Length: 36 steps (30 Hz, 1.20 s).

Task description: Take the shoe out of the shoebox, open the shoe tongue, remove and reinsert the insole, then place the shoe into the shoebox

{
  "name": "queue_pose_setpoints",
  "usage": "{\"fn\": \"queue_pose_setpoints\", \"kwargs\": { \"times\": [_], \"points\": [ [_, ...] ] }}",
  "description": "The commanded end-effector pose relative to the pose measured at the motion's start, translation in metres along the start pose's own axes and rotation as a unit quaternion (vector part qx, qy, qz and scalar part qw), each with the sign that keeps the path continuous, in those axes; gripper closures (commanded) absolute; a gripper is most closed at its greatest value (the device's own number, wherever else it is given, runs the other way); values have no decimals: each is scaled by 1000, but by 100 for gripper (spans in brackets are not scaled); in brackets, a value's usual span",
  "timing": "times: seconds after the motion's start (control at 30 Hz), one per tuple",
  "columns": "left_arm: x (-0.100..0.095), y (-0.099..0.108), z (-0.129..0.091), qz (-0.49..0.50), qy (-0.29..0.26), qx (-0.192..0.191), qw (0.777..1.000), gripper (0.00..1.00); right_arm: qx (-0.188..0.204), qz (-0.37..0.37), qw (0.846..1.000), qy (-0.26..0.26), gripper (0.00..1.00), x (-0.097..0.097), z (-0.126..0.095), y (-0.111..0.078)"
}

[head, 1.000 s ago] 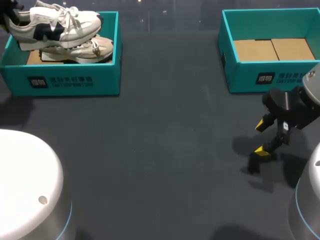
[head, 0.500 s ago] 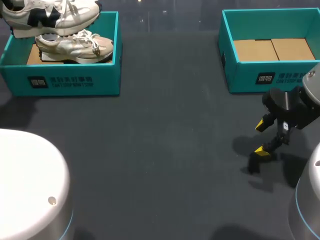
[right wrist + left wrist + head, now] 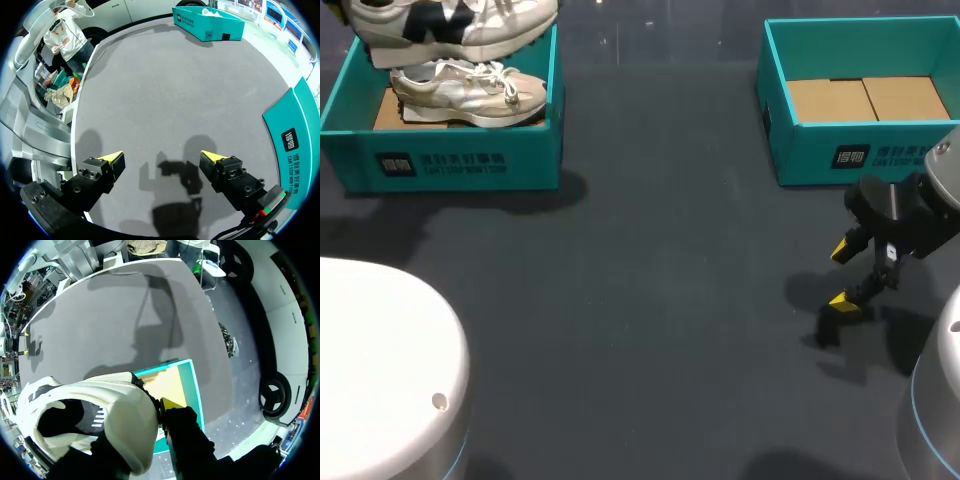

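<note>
Shoe [image 3: 117, 422] gripped by heel in left claw [image 3: 150, 415], approx. over shoebox [image 3: 460, 165].

Dark grey table [image 3: 650, 300] bearing left shoebox [image 3: 450, 165] and right shoebox [image 3: 820, 155], well apart

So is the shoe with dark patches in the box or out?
Out, it seems: the shoe hangs above the left shoebox, held in my left gripper, while the other shoe lies inside.

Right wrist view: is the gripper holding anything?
No, the right gripper is open, with only the bare table showing between its yellow tips.
</note>
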<state>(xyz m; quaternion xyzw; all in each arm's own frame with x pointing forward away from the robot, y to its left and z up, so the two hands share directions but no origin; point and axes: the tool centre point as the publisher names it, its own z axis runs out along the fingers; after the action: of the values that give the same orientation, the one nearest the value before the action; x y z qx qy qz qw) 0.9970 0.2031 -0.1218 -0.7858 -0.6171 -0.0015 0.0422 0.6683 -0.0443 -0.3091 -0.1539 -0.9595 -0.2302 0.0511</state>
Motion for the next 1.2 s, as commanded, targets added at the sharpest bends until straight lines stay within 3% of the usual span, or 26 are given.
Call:
{"fn": "queue_pose_setpoints", "kwargs": {
  "times": [0.03, 0.27, 0.63, 1.2],
  "points": [
    [-48, -41, 16, -3, 30, -26, 999, 100, 1, 0, 1000, -2, 0, 1, 0, 0],
    [-105, -83, 43, -8, 39, -33, 999, 100, 1, 0, 1000, -2, 0, 1, 0, 0],
    [-183, -133, 79, -11, 52, -36, 998, 100, 1, 0, 1000, -2, 0, 1, 0, 0],
    [-260, -178, 146, 30, 53, -44, 997, 100, 1, 0, 1000, -2, 0, 1, 0, 0]
  ]
}}
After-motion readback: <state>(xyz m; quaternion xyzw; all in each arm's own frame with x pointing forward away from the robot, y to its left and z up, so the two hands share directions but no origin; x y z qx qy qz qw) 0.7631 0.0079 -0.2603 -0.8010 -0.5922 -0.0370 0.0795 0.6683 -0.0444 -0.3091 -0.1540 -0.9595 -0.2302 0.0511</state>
